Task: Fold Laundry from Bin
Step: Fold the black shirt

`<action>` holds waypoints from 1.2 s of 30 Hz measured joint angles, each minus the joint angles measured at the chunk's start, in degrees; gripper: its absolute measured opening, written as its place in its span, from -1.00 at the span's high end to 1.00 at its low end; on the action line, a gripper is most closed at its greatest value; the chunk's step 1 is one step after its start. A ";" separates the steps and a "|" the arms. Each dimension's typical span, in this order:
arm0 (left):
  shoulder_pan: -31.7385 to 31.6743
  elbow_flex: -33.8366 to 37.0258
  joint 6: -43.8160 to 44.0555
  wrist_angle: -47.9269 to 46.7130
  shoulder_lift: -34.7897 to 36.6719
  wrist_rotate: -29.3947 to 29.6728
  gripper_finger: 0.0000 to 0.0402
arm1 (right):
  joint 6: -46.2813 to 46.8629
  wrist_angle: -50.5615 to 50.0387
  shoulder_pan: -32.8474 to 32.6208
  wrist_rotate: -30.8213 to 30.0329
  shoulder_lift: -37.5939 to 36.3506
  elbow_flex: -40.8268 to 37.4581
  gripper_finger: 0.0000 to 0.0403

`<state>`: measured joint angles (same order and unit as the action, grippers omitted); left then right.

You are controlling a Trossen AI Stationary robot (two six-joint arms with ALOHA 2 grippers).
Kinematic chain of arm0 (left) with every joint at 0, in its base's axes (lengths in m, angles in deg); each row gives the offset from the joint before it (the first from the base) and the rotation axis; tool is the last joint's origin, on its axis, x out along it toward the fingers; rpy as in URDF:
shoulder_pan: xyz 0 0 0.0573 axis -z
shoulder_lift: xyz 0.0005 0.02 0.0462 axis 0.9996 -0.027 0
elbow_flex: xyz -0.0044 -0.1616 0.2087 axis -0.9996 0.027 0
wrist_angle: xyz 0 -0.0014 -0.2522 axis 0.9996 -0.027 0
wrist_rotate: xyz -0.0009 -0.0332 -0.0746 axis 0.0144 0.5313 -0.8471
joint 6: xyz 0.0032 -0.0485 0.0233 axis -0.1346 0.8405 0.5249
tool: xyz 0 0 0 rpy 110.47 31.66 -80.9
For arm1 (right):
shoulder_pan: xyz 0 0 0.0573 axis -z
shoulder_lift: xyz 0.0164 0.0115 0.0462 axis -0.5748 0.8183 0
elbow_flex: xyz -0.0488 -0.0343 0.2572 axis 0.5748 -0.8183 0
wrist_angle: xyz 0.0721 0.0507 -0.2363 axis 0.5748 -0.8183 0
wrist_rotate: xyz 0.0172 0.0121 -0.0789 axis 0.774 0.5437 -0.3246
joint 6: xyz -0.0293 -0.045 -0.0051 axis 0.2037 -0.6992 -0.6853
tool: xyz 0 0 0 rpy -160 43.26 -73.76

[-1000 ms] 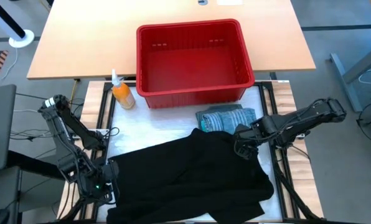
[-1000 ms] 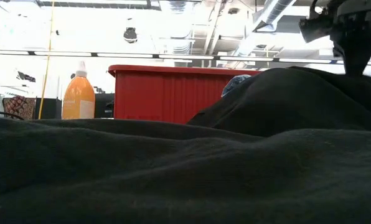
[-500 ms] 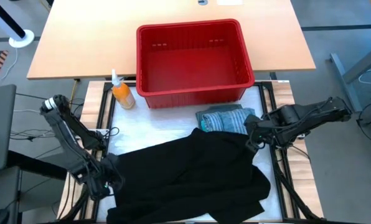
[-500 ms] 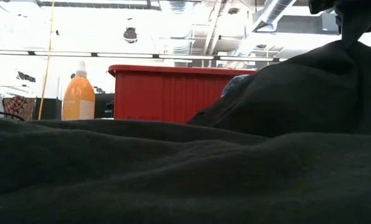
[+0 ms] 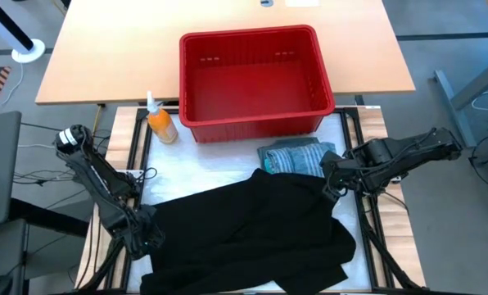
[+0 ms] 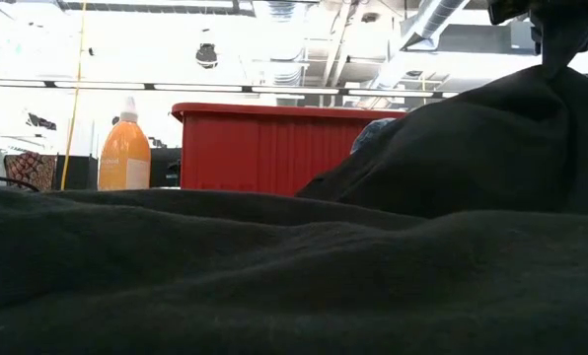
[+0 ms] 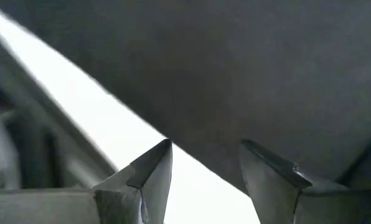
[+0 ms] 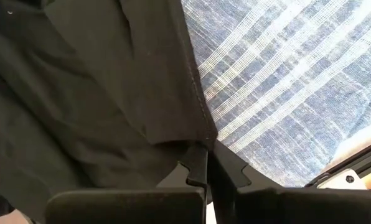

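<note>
A large black garment (image 5: 252, 229) lies spread over the near half of the table. A folded blue-grey striped shirt (image 5: 300, 156) lies beyond it, in front of the red bin (image 5: 252, 78), which shows no laundry inside. My right gripper (image 5: 330, 187) is shut on the black garment's far right edge. My left gripper (image 5: 144, 239) stands open, pointing down at the garment's left edge (image 7: 173, 140). In the left wrist view one finger is over the white table cover and the other over the black cloth. My right gripper pinches the black garment's hemmed edge (image 8: 201, 134) between its two shut fingers, coming from above and slanting down. The cloth rises in a peak to the gripper (image 6: 560, 39), and the rest lies on the table. Whether my left gripper touches the cloth, I cannot tell.
An orange bottle (image 5: 160, 123) stands left of the bin, at the table's far left. The striped shirt (image 8: 285, 81) lies close beside the right gripper. The table's metal frame rails (image 5: 367, 213) run along both sides.
My left gripper has come down toward the black garment's left edge and rolled about its own axis, staying open. My right gripper, still shut, first rose and drew toward the table's right edge, lifting the garment's far right part into a higher peak, then kept still.
</note>
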<state>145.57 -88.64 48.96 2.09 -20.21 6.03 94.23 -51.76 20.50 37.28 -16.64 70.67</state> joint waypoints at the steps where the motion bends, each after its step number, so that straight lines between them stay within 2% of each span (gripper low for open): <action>1: 0.00 0.89 -0.69 1.95 -0.34 0.16 0.12 | 0.03 0.01 0.00 0.14 0.00 0.02 0.87; 5: -0.28 4.17 -3.24 6.93 -2.71 0.40 0.12 | 0.95 -0.01 0.00 0.22 0.00 0.02 0.87; 9: -0.58 4.52 -6.94 3.52 -4.74 -0.03 0.20 | 1.74 -0.03 0.00 0.46 0.00 0.02 0.87; 12: -1.26 4.37 -10.06 -1.49 -4.71 1.27 0.40 | 1.78 -0.08 0.02 0.44 0.00 0.02 0.87; 16: -2.56 5.10 -12.08 -13.32 -3.25 10.00 0.81 | 2.22 -0.01 0.59 0.44 0.00 0.02 0.87; 18: -3.61 5.27 -11.09 -16.26 -2.25 13.47 0.95 | 3.15 -0.01 0.96 0.44 0.00 0.02 0.87; 23: -5.19 5.61 -9.48 -15.90 -1.39 15.82 0.94 | 3.76 0.25 1.31 0.46 0.00 0.02 0.87; 29: -5.50 3.77 -9.72 -17.54 -1.19 14.33 0.92 | 4.95 0.58 1.23 0.46 0.00 0.02 0.87; 32: -5.49 1.61 -9.87 -19.93 -0.78 14.30 0.85 | 4.93 1.51 1.20 0.44 -0.01 0.02 0.87; 36: -5.49 -1.76 -9.61 -24.05 -0.69 17.36 0.67 | 4.34 3.46 1.20 0.42 -0.01 0.02 0.87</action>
<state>140.09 -90.40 39.35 -21.97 -20.89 23.40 98.58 -48.30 21.70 37.70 -16.65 70.69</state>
